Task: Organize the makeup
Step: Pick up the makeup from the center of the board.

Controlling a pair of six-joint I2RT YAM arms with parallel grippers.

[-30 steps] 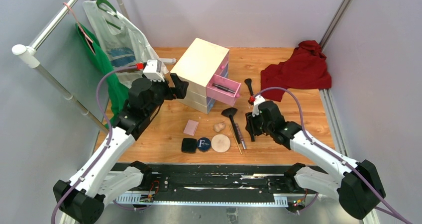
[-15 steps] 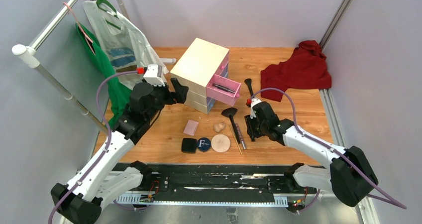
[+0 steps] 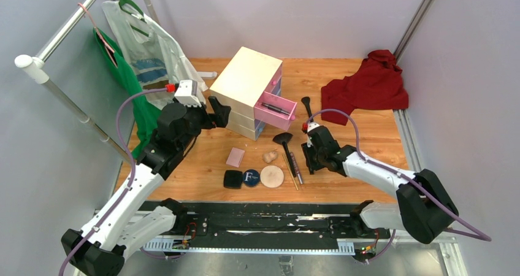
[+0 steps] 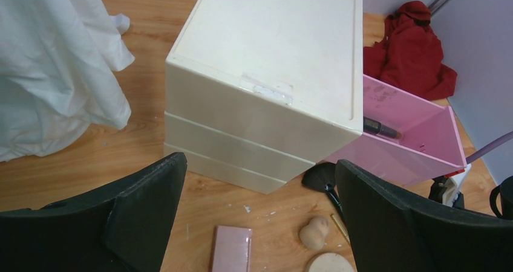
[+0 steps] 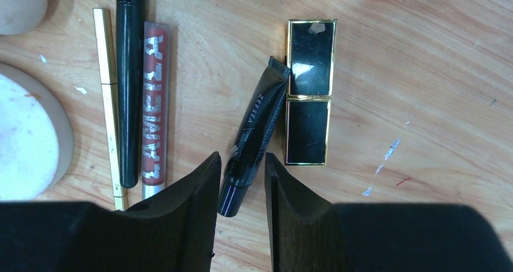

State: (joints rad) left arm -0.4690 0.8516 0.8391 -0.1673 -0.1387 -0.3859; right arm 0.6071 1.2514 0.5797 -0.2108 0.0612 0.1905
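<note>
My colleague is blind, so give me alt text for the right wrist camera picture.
The right gripper straddles one end of a black tube lying on the wooden table beside a black-gold lipstick. Left of them lie a lip gloss, black brush handle and gold pencil.

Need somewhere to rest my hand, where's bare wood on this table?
Bare wood: on the right, between the red cloth and the black-gold lipstick; also the far edge between the cream chest and that cloth. Crowded: the near middle, black square compact through lipstick.
</note>
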